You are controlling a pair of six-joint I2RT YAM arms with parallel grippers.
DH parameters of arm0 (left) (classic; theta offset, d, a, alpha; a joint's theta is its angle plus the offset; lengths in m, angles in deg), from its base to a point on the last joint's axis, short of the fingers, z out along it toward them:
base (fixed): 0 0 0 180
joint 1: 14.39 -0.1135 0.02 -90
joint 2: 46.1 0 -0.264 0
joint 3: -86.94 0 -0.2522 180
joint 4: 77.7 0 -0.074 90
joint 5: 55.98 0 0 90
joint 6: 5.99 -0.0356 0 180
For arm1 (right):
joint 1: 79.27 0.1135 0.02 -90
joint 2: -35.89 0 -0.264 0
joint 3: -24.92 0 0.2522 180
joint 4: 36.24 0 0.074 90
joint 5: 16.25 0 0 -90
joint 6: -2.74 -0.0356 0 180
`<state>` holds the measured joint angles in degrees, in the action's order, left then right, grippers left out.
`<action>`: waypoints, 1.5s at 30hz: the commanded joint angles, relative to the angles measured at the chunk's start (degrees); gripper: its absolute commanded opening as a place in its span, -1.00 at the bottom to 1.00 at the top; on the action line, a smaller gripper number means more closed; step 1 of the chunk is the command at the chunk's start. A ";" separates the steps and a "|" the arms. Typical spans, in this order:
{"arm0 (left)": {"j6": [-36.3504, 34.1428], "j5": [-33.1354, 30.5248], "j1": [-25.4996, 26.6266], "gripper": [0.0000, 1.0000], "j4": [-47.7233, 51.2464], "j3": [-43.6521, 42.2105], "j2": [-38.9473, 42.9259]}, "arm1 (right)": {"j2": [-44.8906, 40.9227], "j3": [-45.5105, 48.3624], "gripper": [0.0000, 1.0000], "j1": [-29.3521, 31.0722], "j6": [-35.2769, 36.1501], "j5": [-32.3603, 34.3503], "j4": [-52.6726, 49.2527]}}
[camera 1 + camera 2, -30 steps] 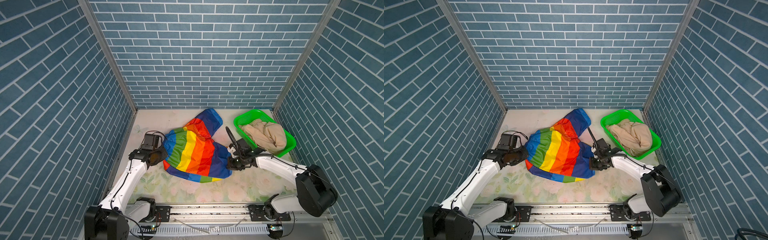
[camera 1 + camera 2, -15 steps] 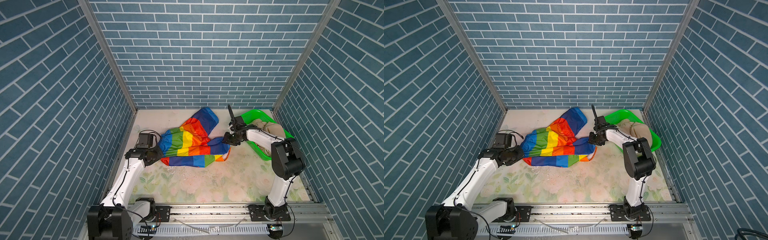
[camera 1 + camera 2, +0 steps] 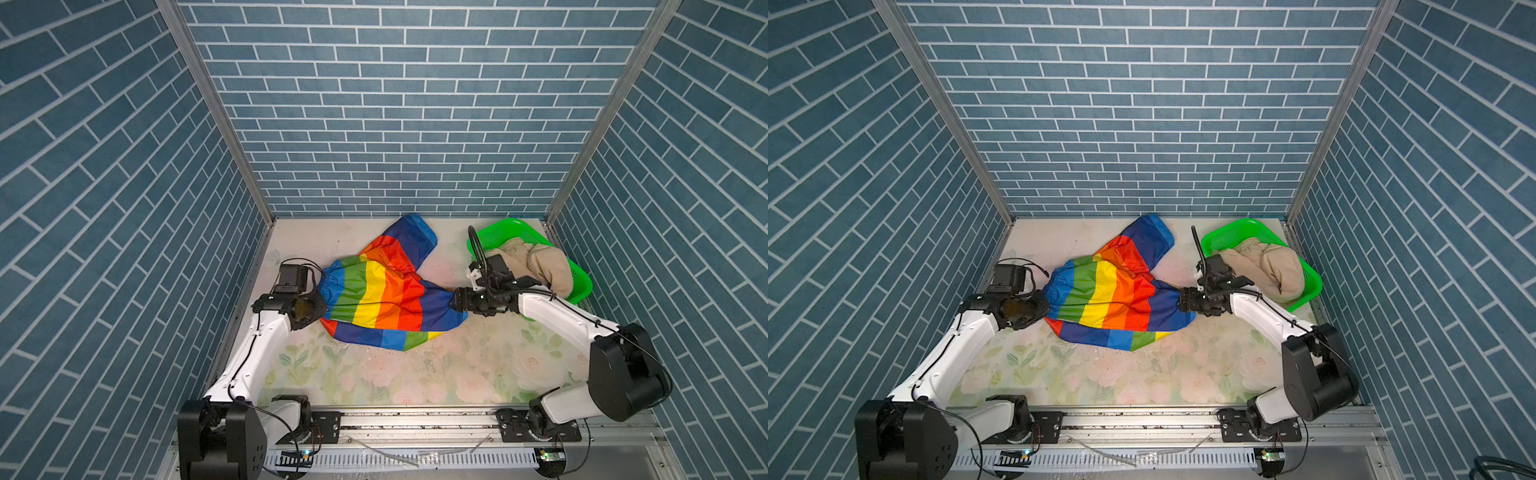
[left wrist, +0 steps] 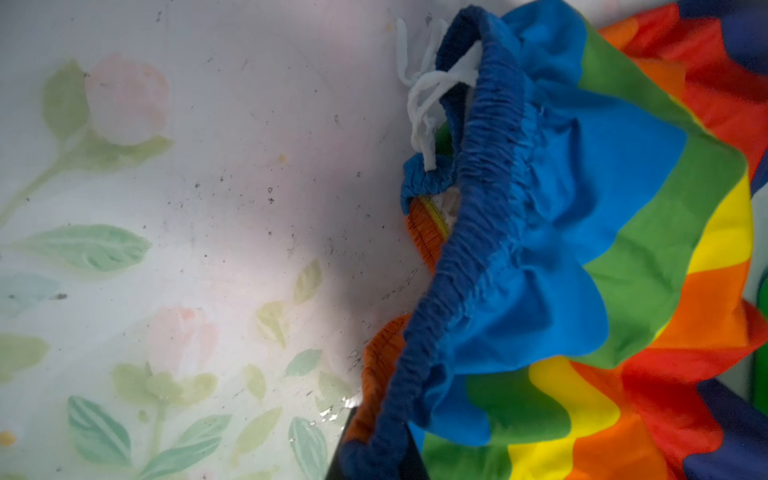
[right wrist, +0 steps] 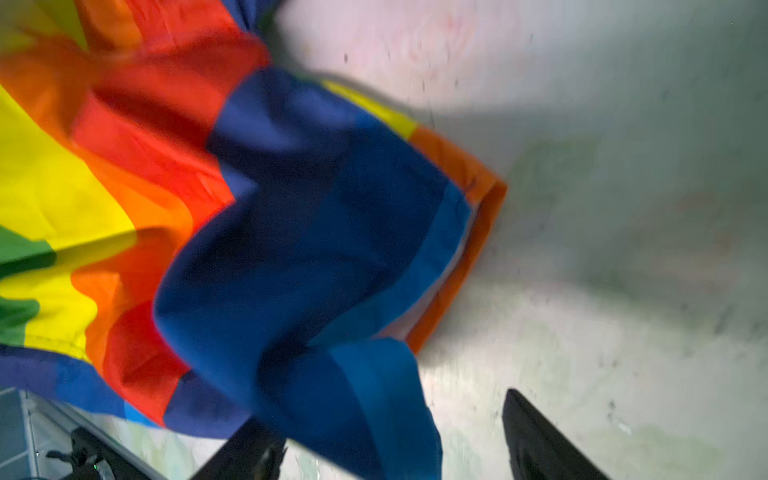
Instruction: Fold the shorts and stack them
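Note:
The rainbow-striped shorts point(image 3: 386, 299) point(image 3: 1113, 297) lie rumpled in the middle of the table, one leg pointing toward the back wall. My left gripper point(image 3: 319, 306) point(image 3: 1044, 309) sits at their left end. In the left wrist view the gathered blue waistband point(image 4: 469, 232) runs down into that gripper point(image 4: 376, 461), which is shut on it. My right gripper point(image 3: 458, 300) point(image 3: 1180, 302) is at the shorts' right edge. In the right wrist view it point(image 5: 386, 419) stands open, dark blue cloth point(image 5: 316, 249) hanging loose between the fingers. The beige shorts point(image 3: 540, 264) point(image 3: 1273, 268) lie bunched in the basket.
A green perforated basket point(image 3: 509, 230) point(image 3: 1235, 232) stands at the back right corner, just behind my right wrist. Blue brick walls close in the left, back and right. The flowered tabletop point(image 3: 415, 374) stretches between the shorts and the front rail.
My right gripper carried the shorts' right edge toward the back, came forward again and opened, letting the cloth go. The left gripper stays on the waistband.

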<state>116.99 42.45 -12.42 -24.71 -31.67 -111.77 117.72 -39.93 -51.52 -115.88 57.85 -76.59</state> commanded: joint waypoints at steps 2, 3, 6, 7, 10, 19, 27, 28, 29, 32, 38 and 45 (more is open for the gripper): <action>0.11 1.08 -0.48 -0.48 0.71 -0.69 0.36 | -2.61 6.30 0.70 1.86 -3.25 -1.13 4.57; 0.20 1.39 -0.48 -0.44 0.66 -1.03 0.53 | -2.47 6.84 0.70 2.00 -3.50 -1.74 5.95; 0.38 1.67 -0.48 -0.39 0.90 -2.17 1.20 | -0.78 6.55 0.72 3.28 -3.96 -3.23 7.54; 0.58 1.87 -0.48 -0.39 0.93 -2.48 1.55 | -0.57 6.61 0.72 4.02 -3.99 -3.39 7.58; 0.96 2.18 -0.48 -0.36 0.91 -4.26 3.02 | -1.38 8.50 0.74 5.30 -4.48 -3.00 7.50; 0.71 0.79 -0.47 -1.00 2.88 -7.36 4.89 | -12.54 14.09 0.78 5.45 -4.95 0.71 -3.01; 0.64 1.20 -0.48 -1.00 2.67 -6.44 4.05 | -27.37 20.08 0.96 9.77 -6.84 0.53 -10.61; 0.60 1.35 -0.48 -1.00 2.55 -6.29 3.83 | -27.51 20.87 0.96 10.42 -7.47 0.29 -9.81; 0.66 1.33 -0.48 -1.00 2.58 -6.18 3.60 | -27.08 21.64 0.97 11.07 -8.12 0.21 -8.51; 0.81 1.18 -0.48 -1.00 2.74 -6.06 3.77 | -23.90 22.00 0.97 12.48 -8.56 0.59 -4.13; 0.83 0.41 -0.48 -1.00 3.67 -6.36 5.09 | -15.03 20.91 0.96 12.88 -8.14 2.79 4.82; 0.94 0.98 -0.57 -1.00 3.08 -6.86 4.83 | -7.53 19.55 0.70 12.86 -8.31 3.01 12.92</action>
<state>118.06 43.96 -12.66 -22.77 -38.51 -107.16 107.77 -19.93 -38.87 -123.18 59.57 -66.88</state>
